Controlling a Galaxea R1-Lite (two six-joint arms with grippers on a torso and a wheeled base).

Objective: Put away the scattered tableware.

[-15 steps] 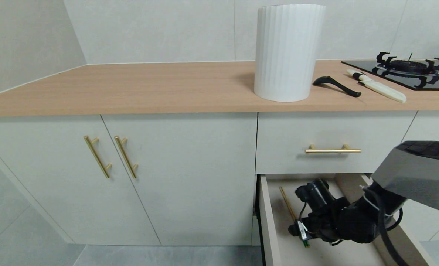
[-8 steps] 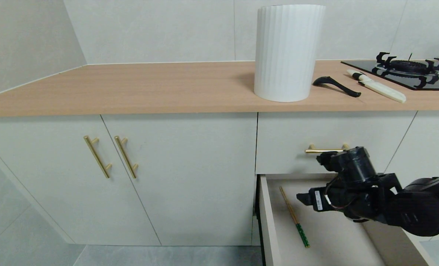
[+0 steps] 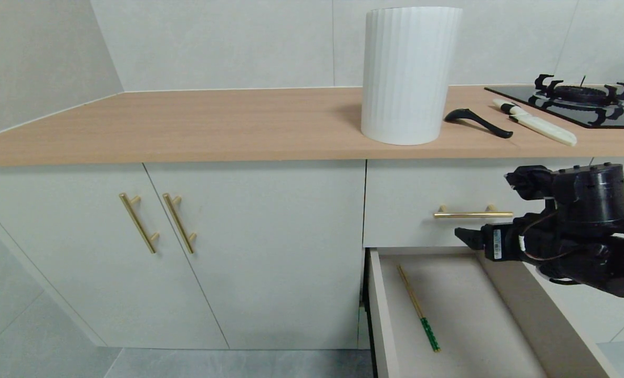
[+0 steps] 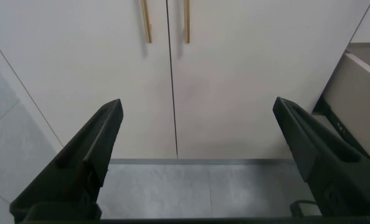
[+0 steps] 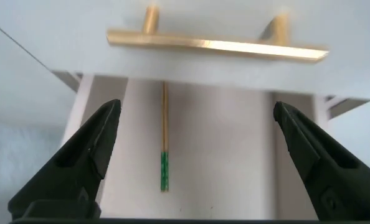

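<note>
The left gripper [image 4: 197, 109] is held wide open. A green-tipped wooden chopstick [image 3: 418, 315] is stowed in the open beige drawer [image 3: 379, 315], at 7 o'clock from the wide-spread right gripper [image 3: 484, 206]. The edge of the wooden countertop [image 3: 238, 152] could be struck if the white knife [image 3: 540, 126] at 1 o'clock is approached too low.

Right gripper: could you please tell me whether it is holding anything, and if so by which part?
Nothing is held. The right gripper is open and empty above the open drawer, and the chopsticks lie loose inside it.
</note>
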